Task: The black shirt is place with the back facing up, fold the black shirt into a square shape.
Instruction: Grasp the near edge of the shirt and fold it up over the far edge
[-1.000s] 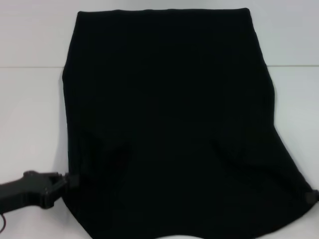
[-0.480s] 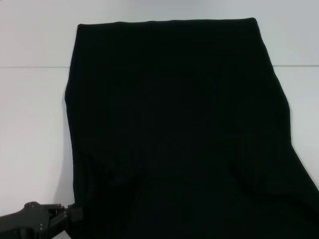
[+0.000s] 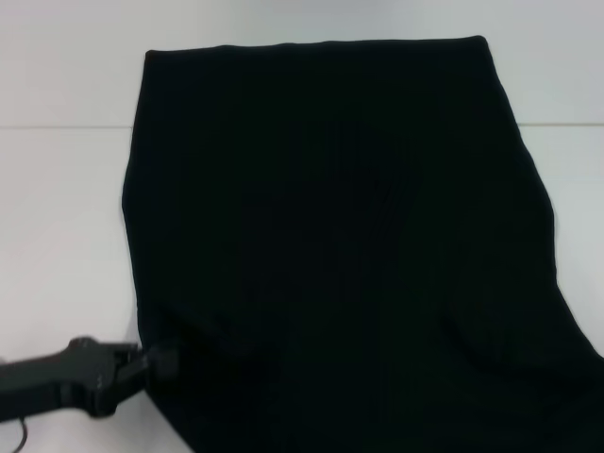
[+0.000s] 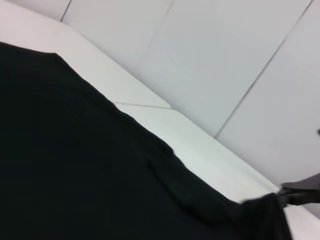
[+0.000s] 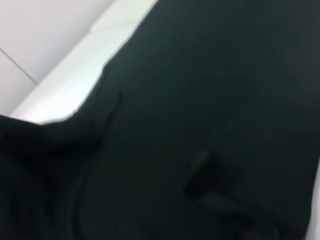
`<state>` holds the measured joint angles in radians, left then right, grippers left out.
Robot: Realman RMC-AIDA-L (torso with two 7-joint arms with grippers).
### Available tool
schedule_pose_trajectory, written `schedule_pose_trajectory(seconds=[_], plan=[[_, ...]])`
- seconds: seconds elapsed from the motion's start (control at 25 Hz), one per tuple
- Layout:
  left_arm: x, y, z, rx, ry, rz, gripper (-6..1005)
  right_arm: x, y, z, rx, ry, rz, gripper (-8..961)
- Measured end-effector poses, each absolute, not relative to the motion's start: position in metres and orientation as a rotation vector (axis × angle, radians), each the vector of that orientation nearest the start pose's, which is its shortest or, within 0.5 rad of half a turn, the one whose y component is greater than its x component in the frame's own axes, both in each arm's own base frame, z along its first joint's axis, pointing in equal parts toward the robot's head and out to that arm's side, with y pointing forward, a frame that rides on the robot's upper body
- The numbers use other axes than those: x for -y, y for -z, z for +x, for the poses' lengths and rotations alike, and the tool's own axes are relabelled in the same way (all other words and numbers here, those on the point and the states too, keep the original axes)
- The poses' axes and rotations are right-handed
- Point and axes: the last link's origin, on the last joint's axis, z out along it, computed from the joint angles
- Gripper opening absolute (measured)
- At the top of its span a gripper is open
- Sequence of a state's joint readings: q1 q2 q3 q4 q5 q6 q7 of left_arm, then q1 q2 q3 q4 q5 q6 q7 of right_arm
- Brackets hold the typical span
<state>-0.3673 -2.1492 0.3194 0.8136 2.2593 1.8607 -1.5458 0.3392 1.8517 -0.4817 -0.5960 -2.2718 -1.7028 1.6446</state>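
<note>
A white table (image 3: 57,236) is filling the head view, with a faint seam running across it toward 12 o'clock. The black shirt (image 3: 330,245) is covering most of the table's middle, lying plain side up with no lettering showing. Its far edge is sitting straight near 12 o'clock, and the cloth is widening toward the 4 and 5 o'clock corner, where it is running out of view. Soft folds are gathering in the fabric near 7 o'clock.

The left gripper (image 3: 160,360) is reaching in from 8 o'clock, its black arm lying low over the table. Its jaws are pinching the shirt's near left edge, and the cloth is puckering around that grip.

The left wrist view is showing the shirt's edge stretching across the table toward a small dark gripper tip far off at the cloth's other corner, the right gripper (image 4: 300,192). Those jaws are clenched on the cloth. The right wrist view is showing only blurred black cloth and a strip of table.
</note>
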Motion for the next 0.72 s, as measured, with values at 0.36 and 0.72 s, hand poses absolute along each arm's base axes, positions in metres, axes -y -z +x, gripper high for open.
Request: schedule_pose_trajectory(seconds=[0.36,0.72], plan=[[-0.341,-0.042,-0.287,1.052,0.733,-2.490,20,-0.325,-0.095,0.341,-1.183,-0.531,-2.440,36],[-0.423,-0.060,-0.275,1.029,0.565,-2.253,19,-0.410,-0.067,0.295,-1.064,-0.519,-2.300,36]])
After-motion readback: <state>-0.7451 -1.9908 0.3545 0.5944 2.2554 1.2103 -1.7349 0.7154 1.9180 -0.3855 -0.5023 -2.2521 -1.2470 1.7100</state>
